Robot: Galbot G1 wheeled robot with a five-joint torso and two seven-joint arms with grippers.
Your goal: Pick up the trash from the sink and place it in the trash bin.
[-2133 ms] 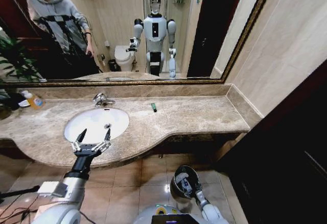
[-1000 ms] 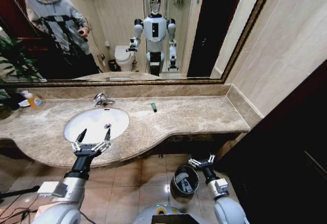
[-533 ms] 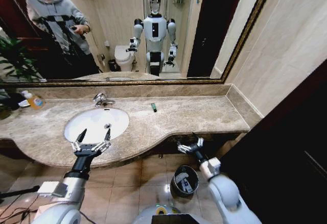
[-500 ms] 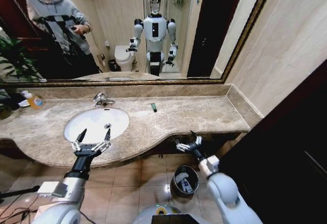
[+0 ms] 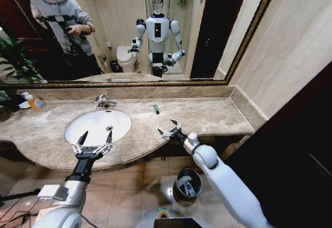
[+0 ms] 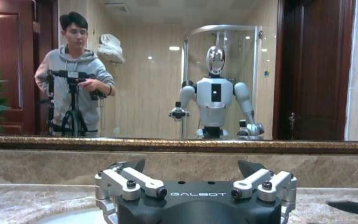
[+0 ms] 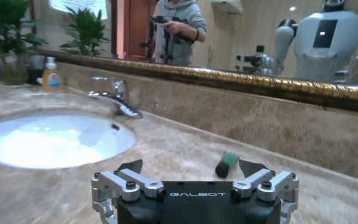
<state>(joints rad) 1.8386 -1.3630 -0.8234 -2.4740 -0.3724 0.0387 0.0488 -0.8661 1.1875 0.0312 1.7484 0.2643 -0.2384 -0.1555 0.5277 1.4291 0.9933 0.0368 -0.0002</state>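
Packet (image 5: 155, 109), tiny and dark green, lies mid-frame on the counter (image 5: 207, 115) right of the sink (image 5: 97, 126). Right gripper (image 5: 167, 128) hovers nearby, fingers spread, empty. Left gripper (image 5: 93, 140) gapes empty over the basin's near rim. Trash bin (image 5: 187, 183) sits below, contents unclear.

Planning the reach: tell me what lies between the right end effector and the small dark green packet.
Bare beige-brown marble counter separates the right end effector from the small dark green packet, in the head view.
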